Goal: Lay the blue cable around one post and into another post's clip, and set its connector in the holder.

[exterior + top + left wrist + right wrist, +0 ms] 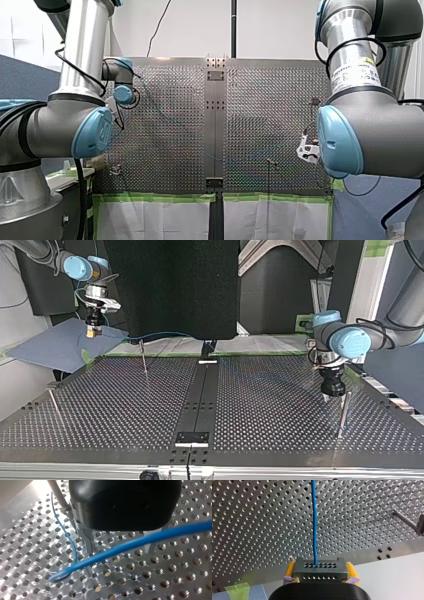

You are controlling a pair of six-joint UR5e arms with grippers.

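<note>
My right gripper (320,566) is shut, its yellow pads clamping a dark grey connector (322,576). The blue cable (314,517) runs straight out of the connector over the perforated table. In the top view my right gripper (92,329) hangs at the far left above a blue sheet, and the cable (160,334) arcs away from it. My left gripper (120,552) is open, its metal fingers (88,540) apart just above the table. The cable (140,541) crosses in front of the fingers and loops back toward a post (56,492). In the top view my left gripper (332,389) stands beside a post (344,412).
Two more thin posts (143,357) (54,402) stand on the top view's left half. A post with a clip (405,521) shows ahead of my right gripper. A dark centre rail (200,395) with a black bracket (191,436) splits the table. Blue sheet (55,345) lies off the far left corner.
</note>
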